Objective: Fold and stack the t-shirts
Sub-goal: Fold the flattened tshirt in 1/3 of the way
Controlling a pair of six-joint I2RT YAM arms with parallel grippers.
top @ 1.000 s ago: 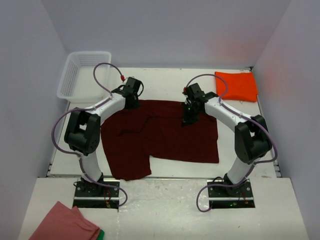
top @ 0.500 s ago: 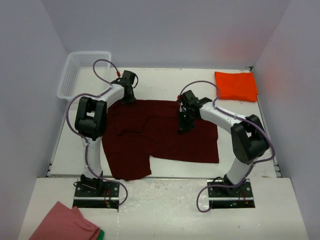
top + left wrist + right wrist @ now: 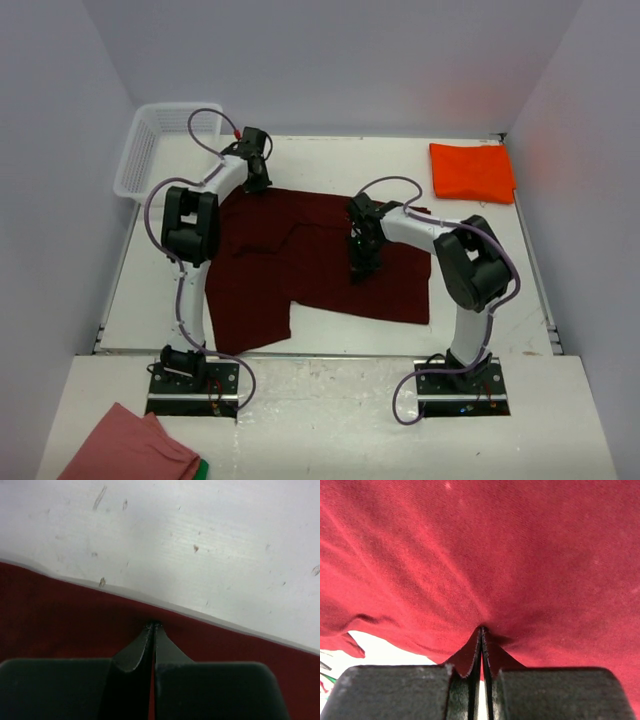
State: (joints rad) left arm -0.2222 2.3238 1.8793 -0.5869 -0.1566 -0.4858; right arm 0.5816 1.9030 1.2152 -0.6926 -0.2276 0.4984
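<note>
The dark maroon-red t-shirt lies spread and partly creased across the middle of the table. My left gripper is at its far left edge; in the left wrist view the gripper is shut and pressing on the shirt near its hem. My right gripper is over the middle of the shirt; in the right wrist view the gripper is shut and pressing on the maroon fabric, which lies on the table. The bright orange-red t-shirt lies folded at the far right.
A white mesh basket stands at the far left corner. A salmon-pink cloth with a green edge lies on the near ledge at the left. White walls close the table on three sides.
My right gripper has moved toward the near left, dragging the maroon fabric with it. My left gripper has shifted farther back along the shirt's far edge. The shirt's right edge has pulled inward.
</note>
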